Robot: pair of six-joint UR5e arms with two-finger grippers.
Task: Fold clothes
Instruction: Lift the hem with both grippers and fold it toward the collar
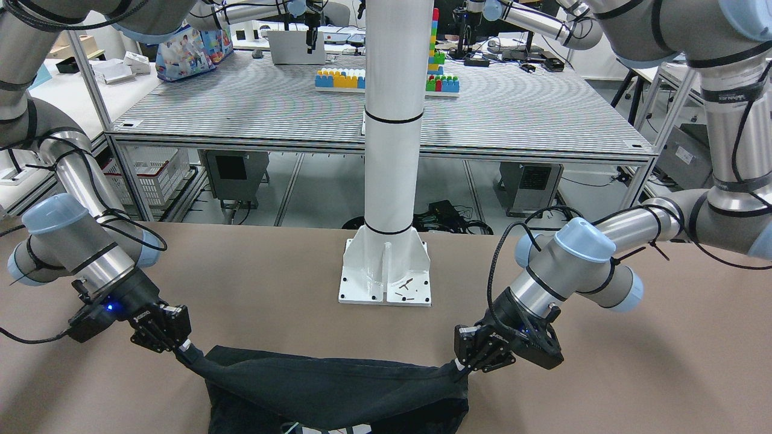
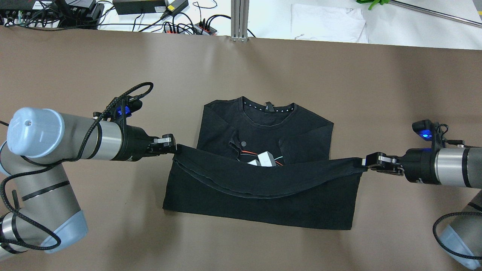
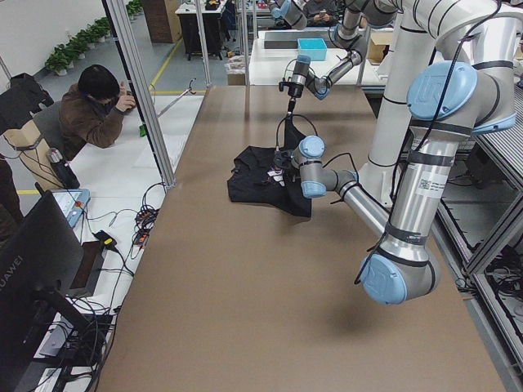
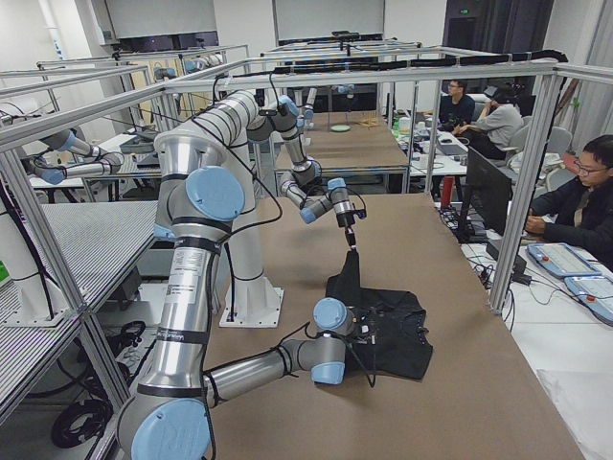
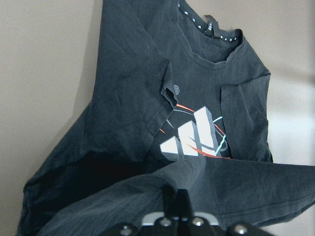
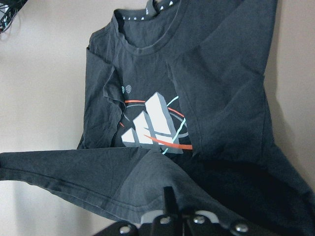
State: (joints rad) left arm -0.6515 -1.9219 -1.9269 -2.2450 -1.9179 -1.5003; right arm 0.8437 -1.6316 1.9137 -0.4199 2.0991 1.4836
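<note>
The clothes are one black T-shirt [image 2: 263, 199] lying front up on the brown table, sleeves folded in, with a white, red and teal print [image 5: 194, 137] on the chest. My left gripper [image 2: 175, 148] is shut on the hem's left corner. My right gripper [image 2: 363, 162] is shut on the hem's right corner. The hem hangs lifted and stretched between them, sagging over the shirt's middle [image 1: 325, 386]. The collar [image 2: 268, 109] lies at the far side. The wrist views show the fingers closed on fabric in the left wrist view [image 5: 176, 196] and the right wrist view [image 6: 170, 196].
The white pillar's base plate [image 1: 386, 283] is bolted to the table on the robot's side of the shirt. Cables and power strips [image 2: 180, 26], an aluminium post [image 2: 240, 19] and a white cloth [image 2: 327, 22] lie beyond the far edge. People sit past the table's ends [image 3: 94, 114].
</note>
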